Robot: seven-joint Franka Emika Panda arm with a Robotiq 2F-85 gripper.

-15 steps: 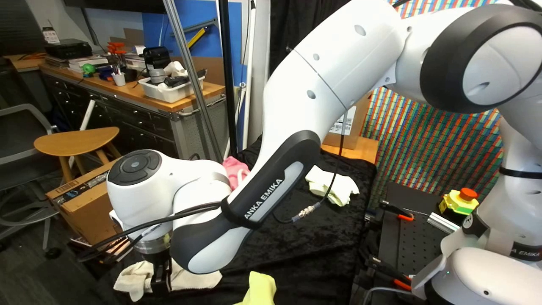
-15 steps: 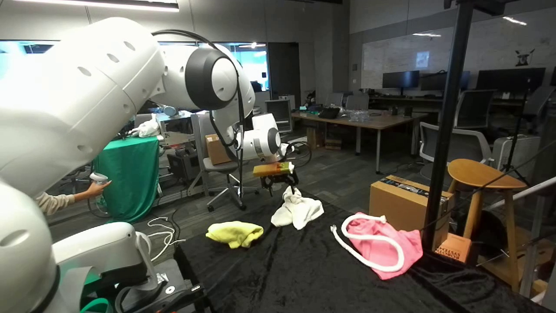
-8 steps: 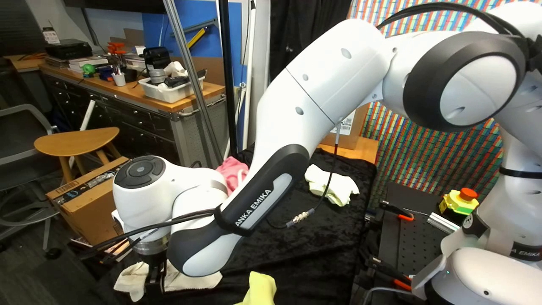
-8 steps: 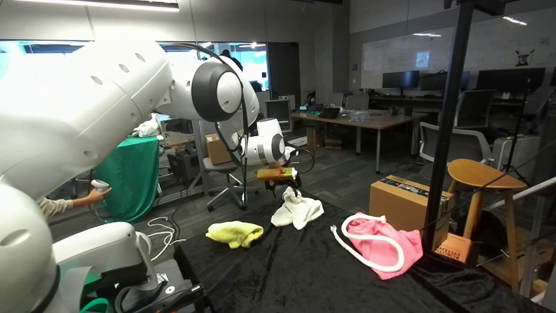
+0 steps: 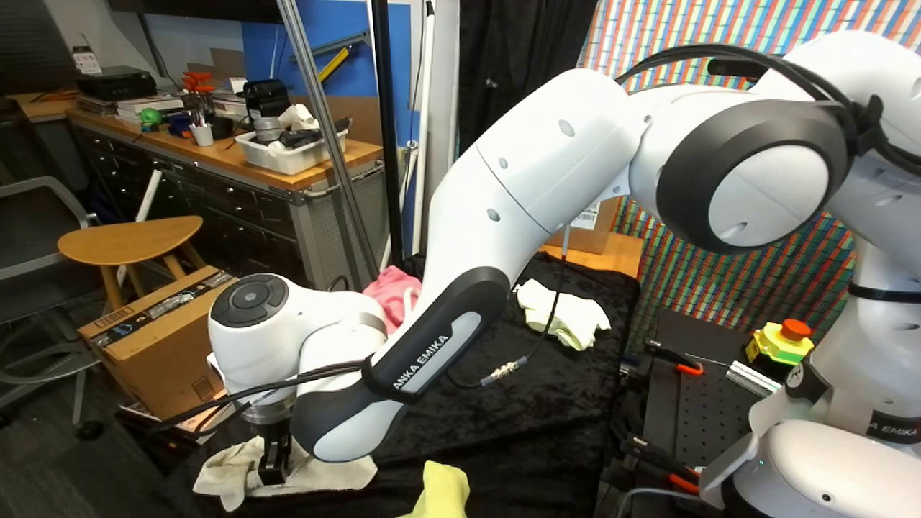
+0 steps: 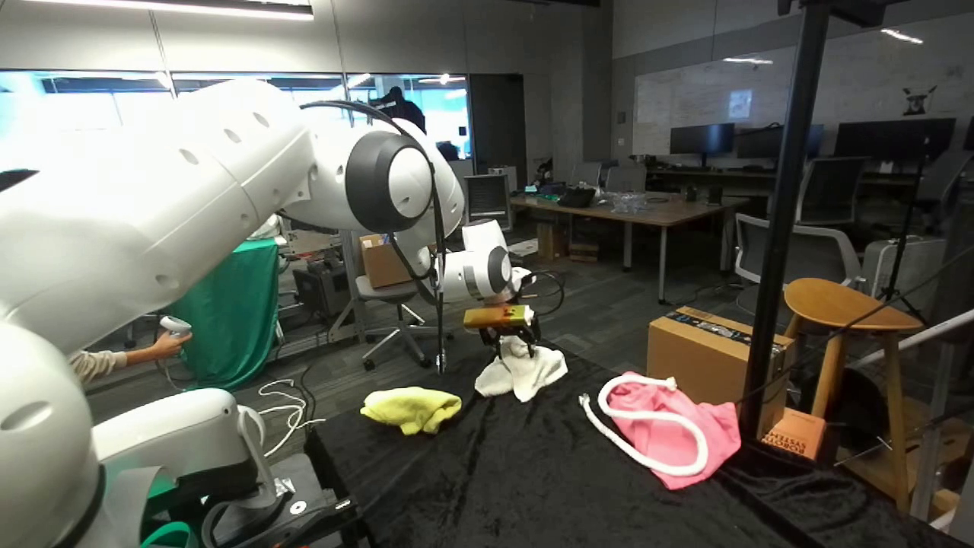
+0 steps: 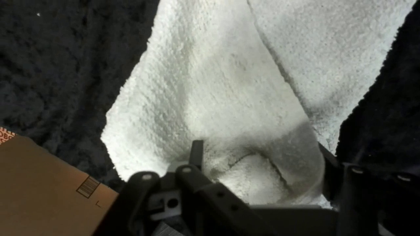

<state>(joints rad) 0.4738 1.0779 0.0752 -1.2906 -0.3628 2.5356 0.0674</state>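
Note:
A white terry cloth lies crumpled on the black-covered table in both exterior views, with a raised fold. My gripper points down at this cloth. In the wrist view my gripper is open, with one black finger on each side of the raised fold of the white cloth. The right finger is partly hidden behind the fold's edge. I cannot tell whether the fingers press on the cloth. A yellow cloth lies near it and also shows in an exterior view.
A pink cloth with a white rope lies on the black table cover. A pale folded cloth lies farther along. A cardboard box, a black post and a wooden stool stand beyond the edge.
The arm has come down, and my gripper has moved down and sideways until its fingers straddle the white cloth's fold. The gripper has begun to close. The cloths have not visibly moved.

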